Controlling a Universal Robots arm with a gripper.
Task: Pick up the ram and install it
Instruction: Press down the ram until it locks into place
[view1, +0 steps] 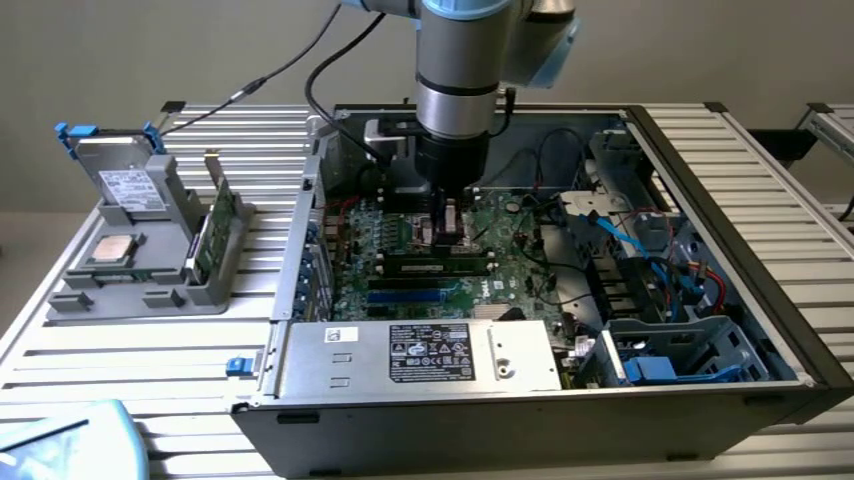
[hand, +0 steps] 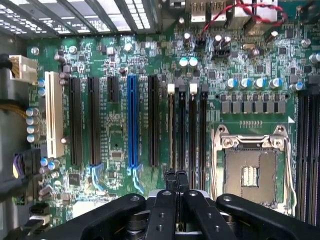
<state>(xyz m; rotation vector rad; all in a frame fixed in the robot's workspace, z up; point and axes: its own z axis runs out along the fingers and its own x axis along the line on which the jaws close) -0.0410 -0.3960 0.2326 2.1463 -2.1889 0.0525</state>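
In the exterior view, we see the tool (view1: 450, 232) hanging low inside the open computer case (view1: 747, 200), over the middle of the motherboard (view1: 400, 245). The ram (view1: 434, 267) lies seated along one of the slots, its long axis running from the exterior view's left to its right. It sits just in front of and below the tool tips, so the tool is almost straight above it. A second green stick (view1: 215, 222) stands on edge in the grey holder (view1: 127, 290) on the worktop (view1: 160, 360), well apart from the tool at the exterior view's left.

In the wrist view, the tool (hand: 176, 176) has its two fingertips (hand: 169, 176) drawn together with hardly a slit between them, and we make out nothing gripped there. The tips line up with the memory slots (hand: 193, 125) beside the processor socket (hand: 250, 172), the tool's closing line set across the slots' length. Whether the stick seen edge-on fills the nearest slot we cannot say for sure from this angle.
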